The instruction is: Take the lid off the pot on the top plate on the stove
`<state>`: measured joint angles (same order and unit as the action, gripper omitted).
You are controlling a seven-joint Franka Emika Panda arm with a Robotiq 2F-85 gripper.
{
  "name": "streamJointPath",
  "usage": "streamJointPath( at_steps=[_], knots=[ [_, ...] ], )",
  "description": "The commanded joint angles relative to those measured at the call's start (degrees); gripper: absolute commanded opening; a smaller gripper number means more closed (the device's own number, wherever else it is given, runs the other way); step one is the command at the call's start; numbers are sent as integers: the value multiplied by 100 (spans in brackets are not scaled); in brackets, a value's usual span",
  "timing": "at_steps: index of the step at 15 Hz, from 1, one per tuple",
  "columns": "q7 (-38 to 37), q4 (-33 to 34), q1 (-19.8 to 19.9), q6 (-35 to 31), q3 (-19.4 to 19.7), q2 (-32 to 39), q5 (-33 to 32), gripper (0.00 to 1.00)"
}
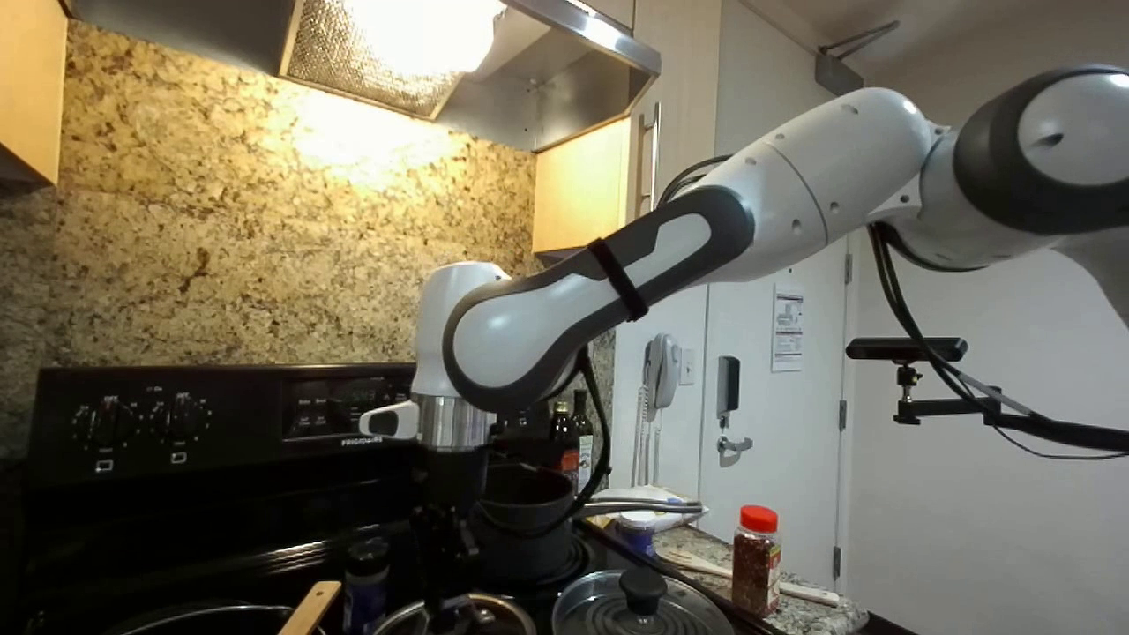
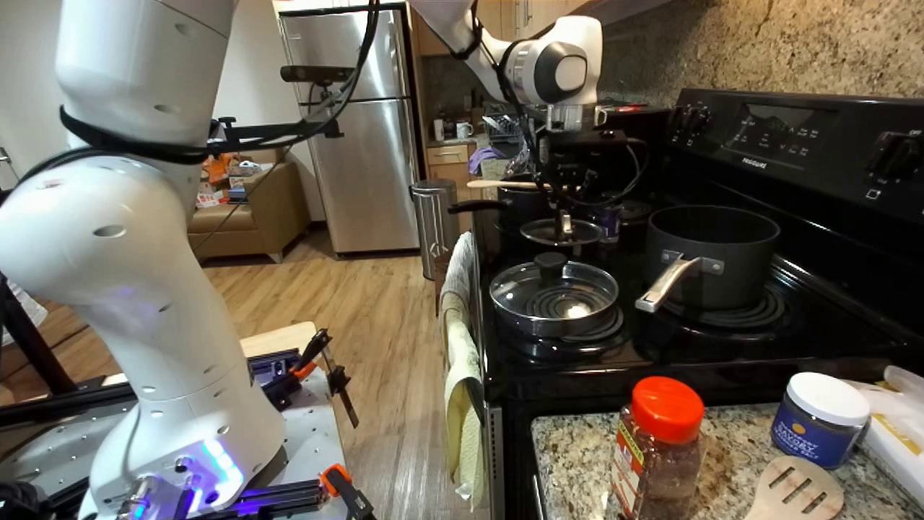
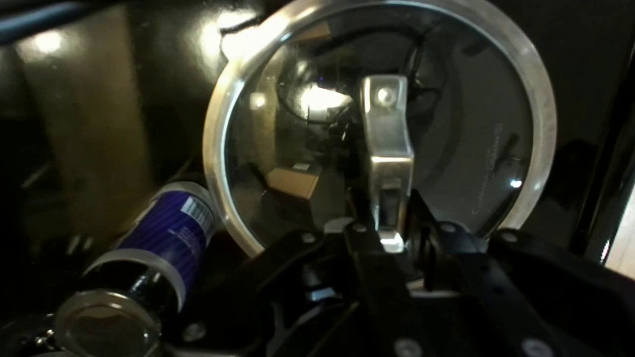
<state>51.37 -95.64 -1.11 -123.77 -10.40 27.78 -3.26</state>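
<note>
The lid is round glass with a metal rim and a flat metal handle; it lies level in the wrist view (image 3: pixel 471 124) and in both exterior views (image 1: pixel 510 615) (image 2: pixel 536 230). My gripper (image 3: pixel 384 203) is shut on one end of its handle, with a finger against each side. The gripper (image 2: pixel 563 215) points down. The lid is at or just above the stove top; I cannot tell whether it touches. The grey pot (image 2: pixel 711 253) stands uncovered on a rear burner of the black stove (image 2: pixel 794 148), apart from the lid. The pot also shows in an exterior view (image 1: pixel 534 538).
A shallow pan (image 2: pixel 554 303) with a black-knobbed glass lid sits on a front burner, near the held lid. A purple-labelled bottle (image 3: pixel 173 233) stands close beside the lid. A dark pan (image 2: pixel 516 206) with a wooden utensil is beyond. A red-capped jar (image 2: pixel 660 440) is on the counter.
</note>
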Motion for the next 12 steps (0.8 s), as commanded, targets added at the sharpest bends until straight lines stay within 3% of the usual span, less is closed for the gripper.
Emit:
streamJointPath(
  at_steps=[1,6,12],
  knots=[
    [77,-141,-83,-387,-43,55,22,5],
    [30,-524,-154,-1073,-47,147,-34,5],
    [-170,-980,-145,-1380,-5,-79,-34,5]
  ],
)
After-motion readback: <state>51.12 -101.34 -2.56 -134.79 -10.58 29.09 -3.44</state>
